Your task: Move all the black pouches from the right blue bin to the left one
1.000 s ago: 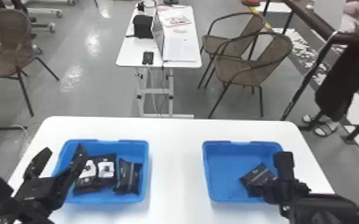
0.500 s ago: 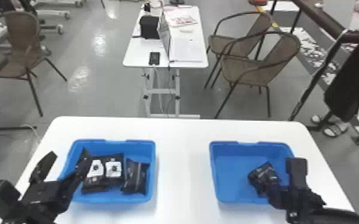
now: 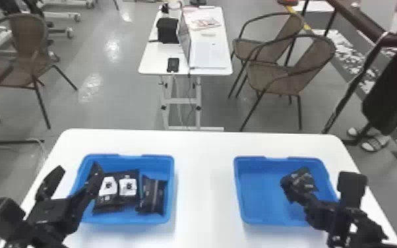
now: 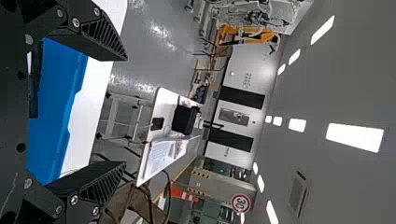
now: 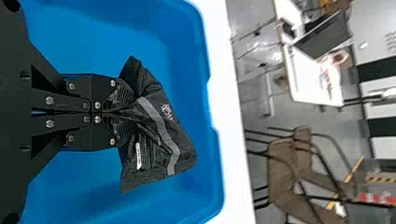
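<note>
In the head view my right gripper (image 3: 290,193) is over the right blue bin (image 3: 257,216), shut on a black pouch (image 3: 303,179). The right wrist view has the fingers of my right gripper (image 5: 123,112) pinching the crumpled end of the pouch (image 5: 161,130), with the blue bin (image 5: 201,56) around and behind it. My left gripper (image 3: 72,171) stands open at the left side of the left blue bin (image 3: 132,221). That bin holds a black pouch (image 3: 153,194) and black packs with white patches (image 3: 117,204). Both open fingers of my left gripper (image 4: 123,112) show in the left wrist view.
Both bins stand on a white table (image 3: 204,184), with a wide gap between them. Beyond it are a smaller white table (image 3: 207,59) with a laptop, brown chairs (image 3: 280,76) and a dark railing at the right. A person stands near the railing.
The right gripper and its pouch have risen slightly, and the pouch has turned and bunched up. The head view has shifted a little, moving the scene rightward. My left gripper stays open.
</note>
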`<state>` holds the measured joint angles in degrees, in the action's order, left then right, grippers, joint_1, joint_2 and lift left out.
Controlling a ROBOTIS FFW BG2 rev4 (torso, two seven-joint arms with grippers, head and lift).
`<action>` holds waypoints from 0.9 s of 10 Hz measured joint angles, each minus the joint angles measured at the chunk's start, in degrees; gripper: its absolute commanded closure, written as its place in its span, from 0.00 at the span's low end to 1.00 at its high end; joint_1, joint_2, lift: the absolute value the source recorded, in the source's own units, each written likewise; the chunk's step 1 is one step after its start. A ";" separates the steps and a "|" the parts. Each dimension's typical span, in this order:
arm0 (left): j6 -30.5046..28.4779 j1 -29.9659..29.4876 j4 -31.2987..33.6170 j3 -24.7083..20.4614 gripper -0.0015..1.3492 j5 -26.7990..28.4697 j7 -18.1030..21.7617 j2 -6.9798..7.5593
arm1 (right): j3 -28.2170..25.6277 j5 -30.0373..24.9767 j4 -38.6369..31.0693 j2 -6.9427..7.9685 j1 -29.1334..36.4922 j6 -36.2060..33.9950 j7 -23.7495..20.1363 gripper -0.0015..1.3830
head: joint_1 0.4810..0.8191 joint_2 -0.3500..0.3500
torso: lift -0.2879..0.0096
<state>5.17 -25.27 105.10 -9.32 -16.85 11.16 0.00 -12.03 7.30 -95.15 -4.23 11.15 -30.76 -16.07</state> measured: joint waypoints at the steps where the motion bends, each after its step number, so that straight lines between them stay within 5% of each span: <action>1: -1.18 0.41 0.24 0.15 0.18 -0.64 0.01 0.00 | 2.02 0.69 -3.64 -0.60 -0.29 0.01 -3.68 0.87 | 0.63 0.50 | 1.00; 3: -6.06 2.29 1.05 1.77 0.18 -5.70 0.47 0.03 | 8.86 0.59 -3.55 -2.42 -7.07 0.31 -13.67 0.87 | 0.63 0.62 | 1.00; 6: -15.82 7.10 3.37 5.55 0.18 -15.59 2.02 4.54 | 20.37 0.14 7.71 -3.09 -20.64 3.64 -24.86 0.87 | 0.63 0.71 | 1.00; 7: -17.93 8.31 3.74 5.93 0.18 -18.69 2.77 5.07 | 24.47 0.55 14.54 -2.97 -25.48 5.90 -29.80 0.87 | 0.63 0.75 | 1.00; 9: -20.81 9.58 3.95 5.12 0.19 -22.26 4.36 3.76 | 31.22 1.73 24.76 -1.53 -32.66 8.54 -36.27 0.87 | 0.63 0.81 | 1.00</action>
<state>-15.63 -15.69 109.05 -4.19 -39.11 15.52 3.76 19.19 9.03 -70.39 -5.76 -21.51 -22.22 -52.33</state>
